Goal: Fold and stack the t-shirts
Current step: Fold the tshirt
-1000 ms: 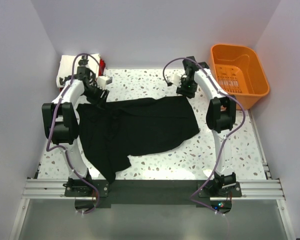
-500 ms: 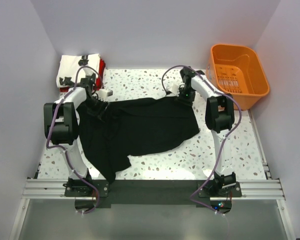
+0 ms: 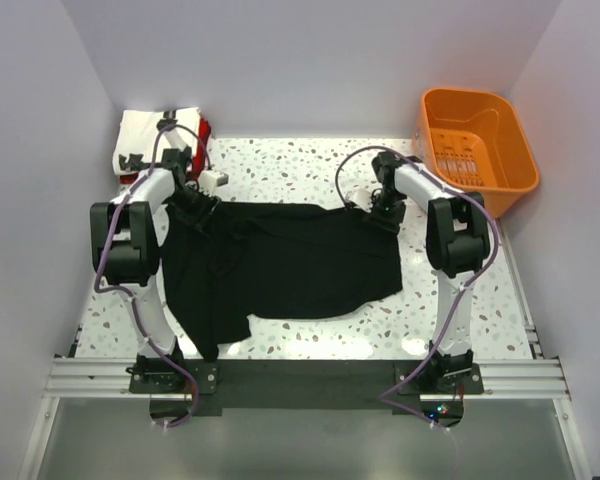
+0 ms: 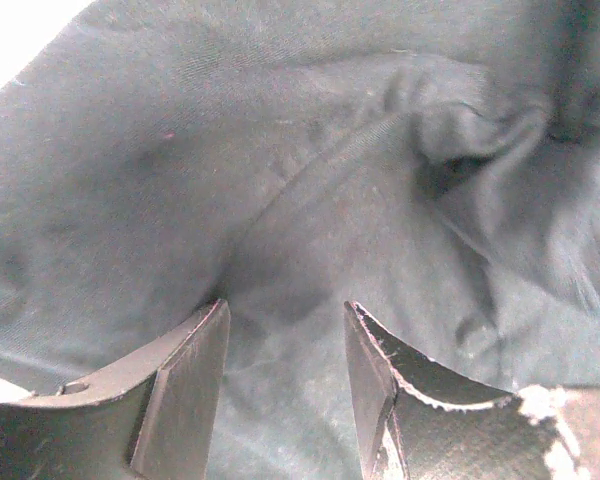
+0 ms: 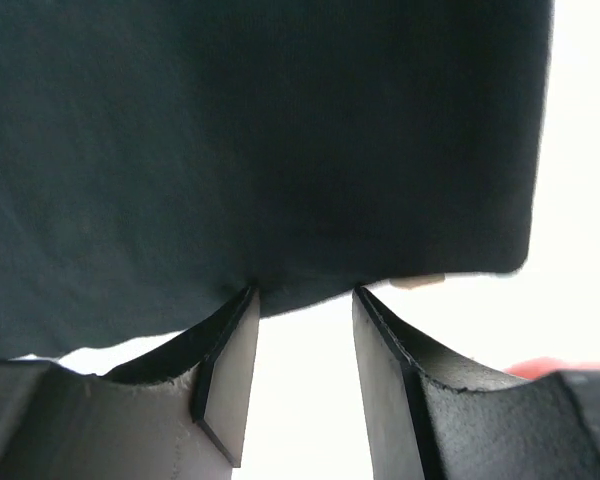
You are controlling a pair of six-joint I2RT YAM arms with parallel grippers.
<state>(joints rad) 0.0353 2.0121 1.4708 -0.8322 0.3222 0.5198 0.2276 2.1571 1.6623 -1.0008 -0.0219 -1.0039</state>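
The black t-shirt (image 3: 290, 255) lies spread across the middle of the table, with a sleeve hanging toward the near left. My left gripper (image 3: 194, 205) rests on its far left corner. In the left wrist view this gripper (image 4: 285, 308) is open, with wrinkled black cloth (image 4: 330, 150) under and between the fingers. My right gripper (image 3: 382, 213) sits at the shirt's far right corner. It is also open (image 5: 304, 292), its tips touching the cloth's edge (image 5: 280, 130), with bare table between them. A white t-shirt (image 3: 140, 130) and a red one (image 3: 202, 130) lie folded at the back left.
An orange plastic basket (image 3: 477, 150) stands at the back right, just beyond the right arm. White walls enclose the table on three sides. The speckled tabletop (image 3: 460, 320) shows around the shirt. A metal rail (image 3: 300, 378) runs along the near edge.
Both grippers came down and toward the near side onto the shirt's far corners. The shirt shifted nearer and now lies flatter and more rectangular. Both jaws narrowed slightly.
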